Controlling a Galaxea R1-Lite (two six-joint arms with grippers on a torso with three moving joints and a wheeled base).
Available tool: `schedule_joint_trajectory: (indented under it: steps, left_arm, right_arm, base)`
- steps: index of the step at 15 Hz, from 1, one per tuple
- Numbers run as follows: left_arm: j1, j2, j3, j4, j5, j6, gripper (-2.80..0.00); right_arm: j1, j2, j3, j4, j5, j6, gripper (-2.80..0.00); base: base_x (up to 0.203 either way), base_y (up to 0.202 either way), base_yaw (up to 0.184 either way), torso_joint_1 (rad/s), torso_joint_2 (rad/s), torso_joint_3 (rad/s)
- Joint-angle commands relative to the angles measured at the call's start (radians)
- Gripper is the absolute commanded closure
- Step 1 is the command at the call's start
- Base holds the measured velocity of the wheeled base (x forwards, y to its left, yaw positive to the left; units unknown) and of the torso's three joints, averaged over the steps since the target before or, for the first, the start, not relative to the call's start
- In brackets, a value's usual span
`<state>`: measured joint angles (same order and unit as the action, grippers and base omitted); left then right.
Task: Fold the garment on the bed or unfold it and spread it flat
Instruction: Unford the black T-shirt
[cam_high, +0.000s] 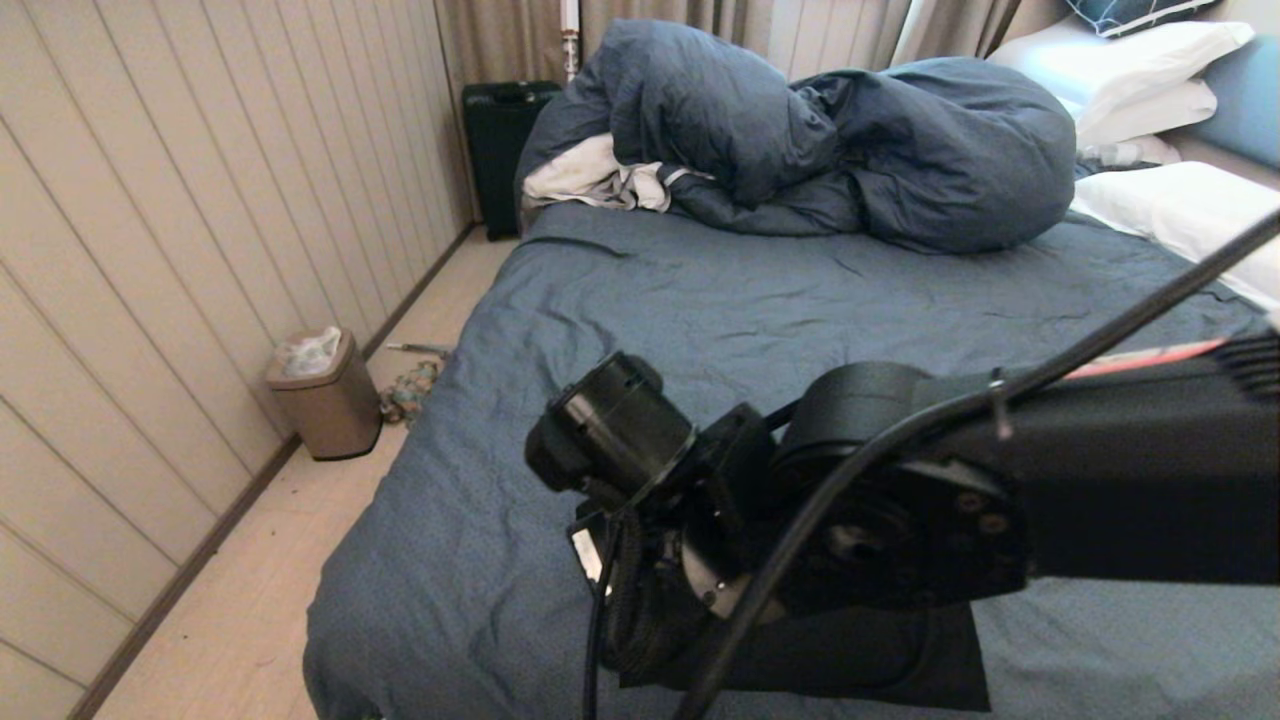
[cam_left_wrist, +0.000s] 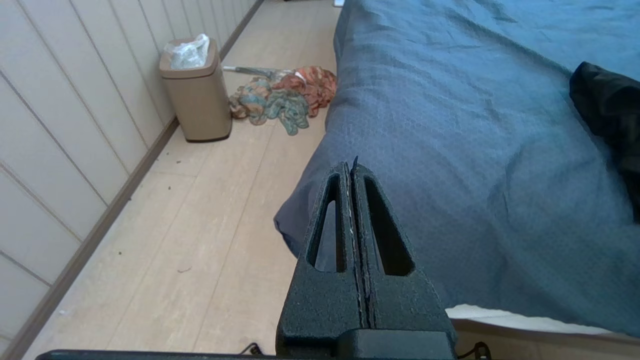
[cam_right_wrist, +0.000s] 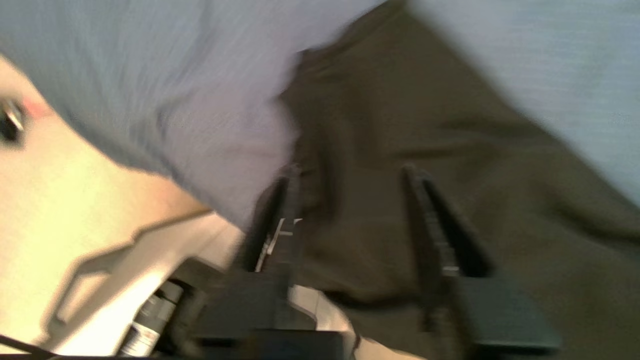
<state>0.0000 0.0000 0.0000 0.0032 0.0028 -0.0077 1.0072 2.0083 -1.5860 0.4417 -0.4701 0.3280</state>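
The black thin-fabric T-shirt (cam_high: 880, 655) is lying near the front edge of the big bed with the wrinkled slate-blue sheet (cam_high: 700, 320), mostly hidden under the right arm in the head view. No print showing, just dark cloth. The right gripper (cam_right_wrist: 350, 200) hangs right over it with its jaws spread wide and nothing between them; whether the tips touch the fabric is hard to say, that view is smeared. The left gripper (cam_left_wrist: 352, 170) sits off the bed's left front corner, over the pale wood floor (cam_left_wrist: 210, 240), jaws pressed together and empty. Farther back, the puffy slate-blue duvet (cam_high: 800, 140) is bunched up by the white pillows (cam_high: 1140, 70). A tan bin (cam_high: 325, 395) stands by the wall.
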Motion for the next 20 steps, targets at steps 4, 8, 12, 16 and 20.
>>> schedule_joint_trajectory:
  steps: [4, 8, 12, 16, 20]
  left_arm:
    - [0.000, 0.002, 0.000, 0.000, 0.000, 0.000, 0.00]
    - [0.000, 0.002, 0.000, 0.000, 0.000, 0.000, 0.00]
    - [0.000, 0.002, 0.000, 0.000, 0.000, 0.000, 0.00]
    - [0.000, 0.003, 0.000, 0.000, -0.001, 0.003, 0.00]
    - [0.000, 0.002, 0.000, 0.000, -0.001, 0.003, 0.00]
  right_arm:
    - [0.028, 0.152, -0.007, 0.006, -0.016, 0.002, -2.80]
    - [0.001, 0.166, 0.035, 0.001, -0.047, 0.013, -2.80]
    - [-0.027, 0.162, 0.057, -0.001, -0.106, 0.013, 0.00]
    - [-0.027, 0.151, 0.092, -0.003, -0.118, 0.009, 0.00]
    - [-0.040, 0.056, 0.104, -0.003, -0.118, 0.011, 0.00]
  base:
    - [0.000, 0.000, 0.000, 0.000, 0.00, 0.000]
    - [0.000, 0.000, 0.000, 0.000, 0.00, 0.000]
    - [0.000, 0.000, 0.000, 0.000, 0.00, 0.000]
    - [0.000, 0.000, 0.000, 0.000, 0.00, 0.000]
    - [0.000, 0.000, 0.000, 0.000, 0.00, 0.000]
